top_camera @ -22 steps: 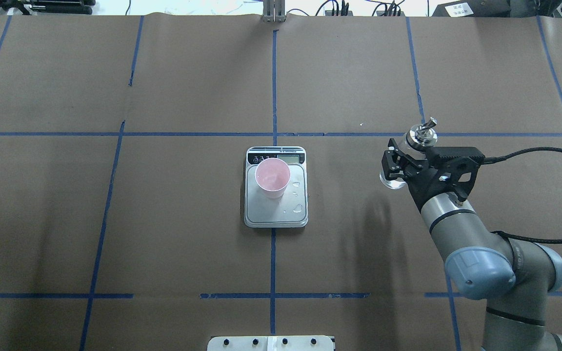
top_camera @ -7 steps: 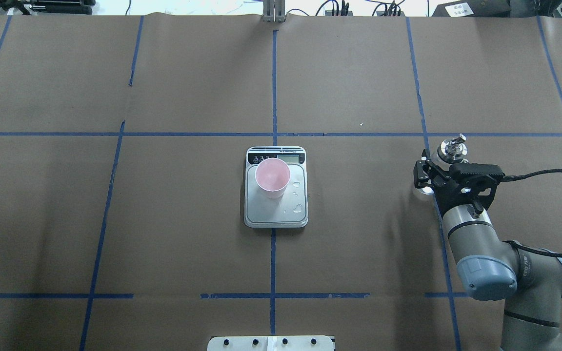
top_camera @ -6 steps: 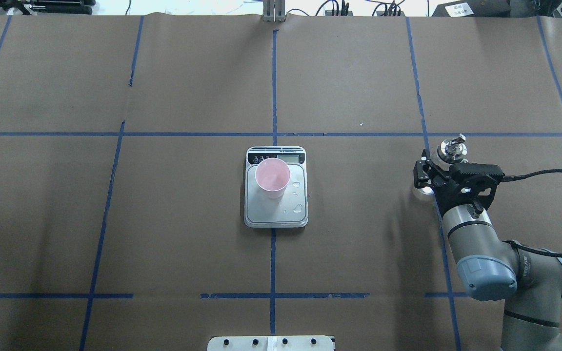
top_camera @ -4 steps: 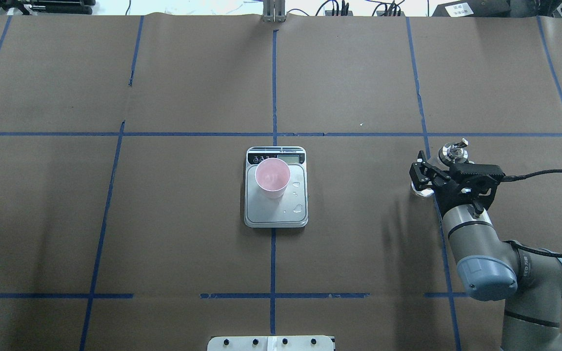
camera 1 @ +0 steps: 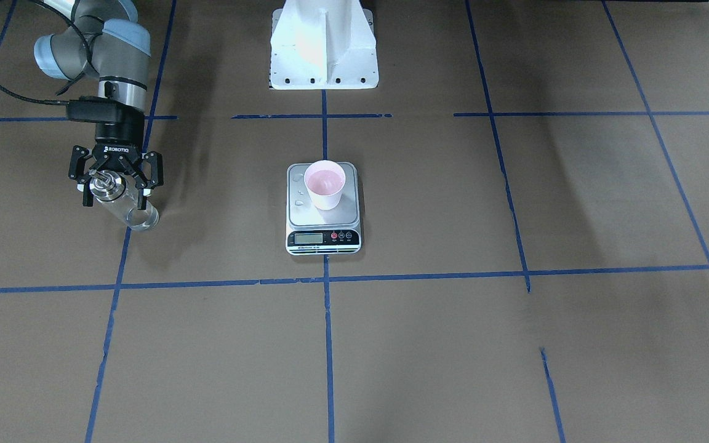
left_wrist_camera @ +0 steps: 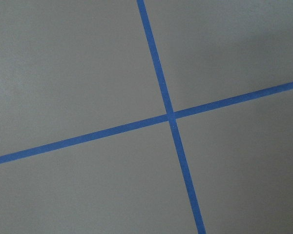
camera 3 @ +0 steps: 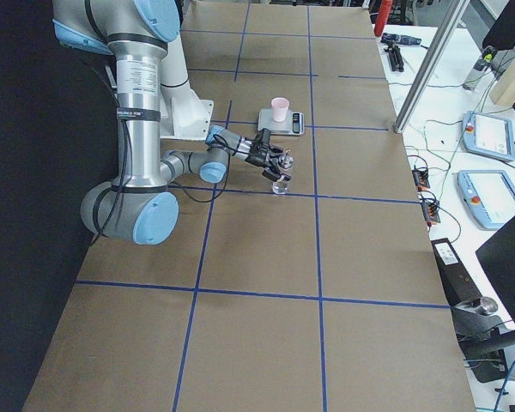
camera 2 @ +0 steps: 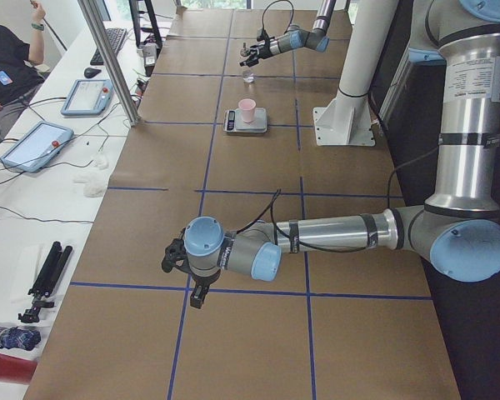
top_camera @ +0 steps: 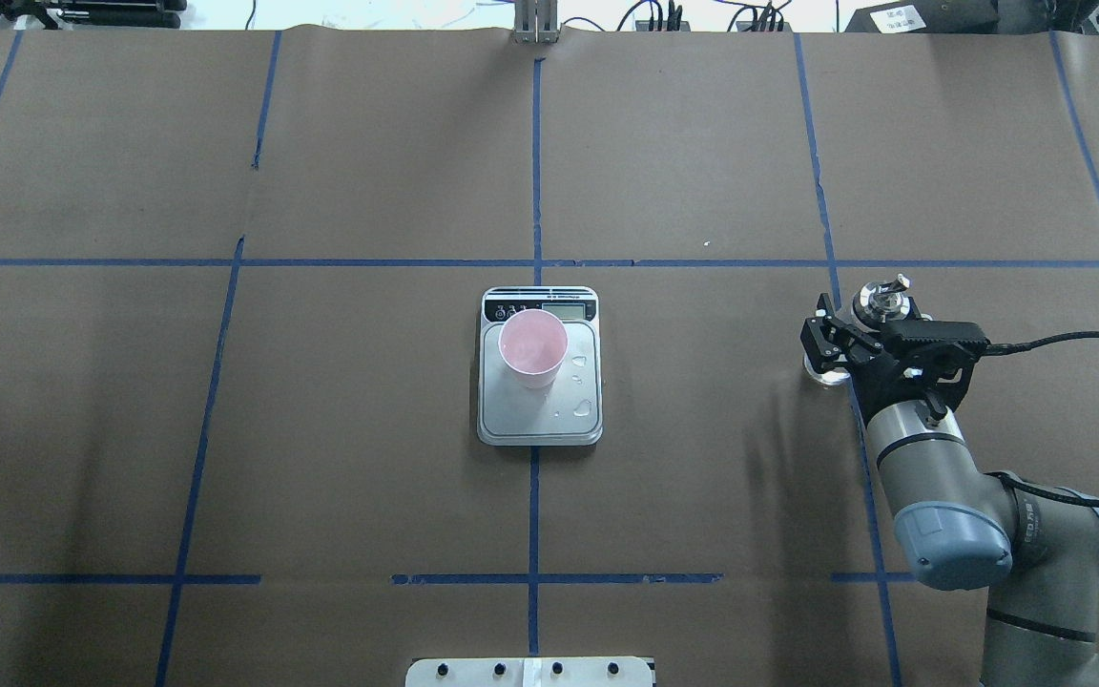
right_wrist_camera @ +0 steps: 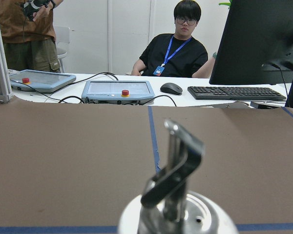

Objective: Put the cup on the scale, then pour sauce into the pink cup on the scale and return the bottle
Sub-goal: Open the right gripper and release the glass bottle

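The bottle [camera 1: 136, 215] is stood upright on the table [camera 1: 514, 344], well apart from the scale [camera 1: 349, 215], presumably so that its return can be counted as done. The right tool [camera 1: 116, 195] is seen released, its fingers spread on either side of the silver cap, which suggests that a clear lift-off is intended. The cup [camera 1: 325, 183] is set on the scale's platform. Whether sauce is held in it cannot be told. Droplets [top_camera: 583, 407] are seen beside it. Whether the left tool [camera 2: 177, 260] is released or clenched cannot be told.
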Controlling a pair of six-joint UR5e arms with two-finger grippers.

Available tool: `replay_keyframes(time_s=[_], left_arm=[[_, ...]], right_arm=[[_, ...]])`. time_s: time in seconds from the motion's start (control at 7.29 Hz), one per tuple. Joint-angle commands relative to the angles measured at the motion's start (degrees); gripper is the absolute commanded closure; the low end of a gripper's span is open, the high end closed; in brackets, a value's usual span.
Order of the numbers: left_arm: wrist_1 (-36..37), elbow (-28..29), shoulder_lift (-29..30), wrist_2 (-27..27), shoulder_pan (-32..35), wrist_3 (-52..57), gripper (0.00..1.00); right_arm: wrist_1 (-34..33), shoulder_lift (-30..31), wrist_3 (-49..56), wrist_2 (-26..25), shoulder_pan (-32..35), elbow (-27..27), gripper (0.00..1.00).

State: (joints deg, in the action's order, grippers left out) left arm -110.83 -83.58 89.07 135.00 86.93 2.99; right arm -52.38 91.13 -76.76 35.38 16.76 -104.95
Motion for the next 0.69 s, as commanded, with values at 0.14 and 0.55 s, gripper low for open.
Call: replay_keyframes(time_s=[0.14,0.55], left_arm=[[0.0,0.0,0.2,0.0,0.0,0.0,0.00],[0.0,0.0,0.2,0.0,0.0,0.0,0.00]], right_arm=[[0.0,0.5,-0.7,-4.7,-3.7,-0.3,0.00],[0.0,3.6,-2.5,-8.3,-8.6,-0.3,0.00]])
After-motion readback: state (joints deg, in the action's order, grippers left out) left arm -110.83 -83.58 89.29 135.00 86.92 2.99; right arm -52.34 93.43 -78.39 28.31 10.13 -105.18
